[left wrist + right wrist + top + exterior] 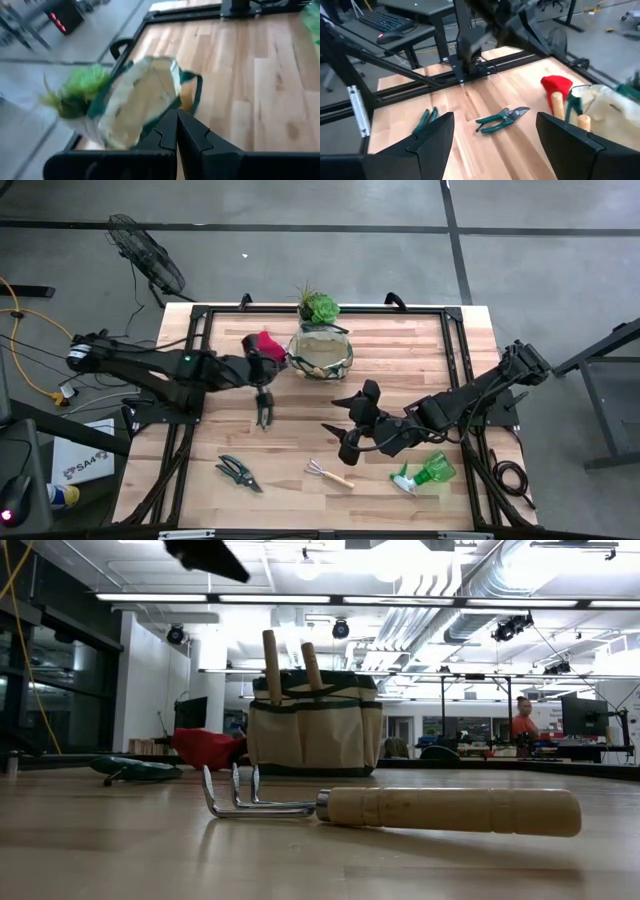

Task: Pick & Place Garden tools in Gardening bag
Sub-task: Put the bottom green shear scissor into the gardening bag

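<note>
Left pincer (264, 402): closed on nothing, hung above the shears (265, 416) beside the bag (320, 355).
Right pincer (348, 428): wide open, empty, ready above the surface (400, 350).

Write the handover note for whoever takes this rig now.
Left gripper: shut, empty, beside the gardening bag.
Right gripper: open, empty, mid-table.
Done: two wooden handles stick up out of the bag, so two tools look loaded.
Left on the table: red glove against the bag, one pruning shears under the left gripper, another at the front, hand rake, green spray bottle.
</note>
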